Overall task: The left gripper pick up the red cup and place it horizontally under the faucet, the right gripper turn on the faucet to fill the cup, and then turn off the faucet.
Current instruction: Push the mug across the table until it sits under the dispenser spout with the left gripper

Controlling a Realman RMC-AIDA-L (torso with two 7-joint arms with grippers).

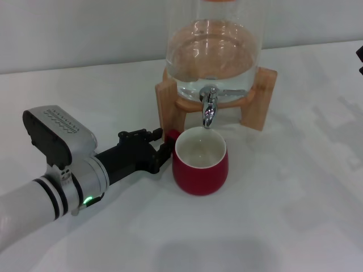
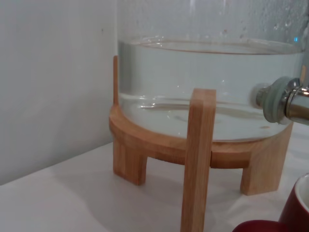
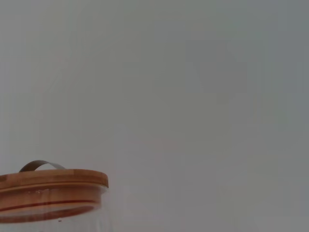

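Note:
The red cup (image 1: 200, 167) stands upright on the white table, white inside showing, directly below the faucet (image 1: 209, 111) spout. My left gripper (image 1: 166, 141) reaches in from the left and is partly open around the cup's small red handle (image 1: 171, 135). In the left wrist view the faucet (image 2: 288, 100) juts from the glass jar, and the red cup (image 2: 295, 212) shows at the corner. The right gripper (image 1: 360, 56) is only a dark sliver at the head view's right edge.
The glass water jar (image 1: 214, 51) sits on a wooden stand (image 1: 258, 99) behind the cup. The stand's legs (image 2: 197, 164) are close to my left wrist. The jar's wooden lid (image 3: 50, 181) shows in the right wrist view. A white wall lies behind.

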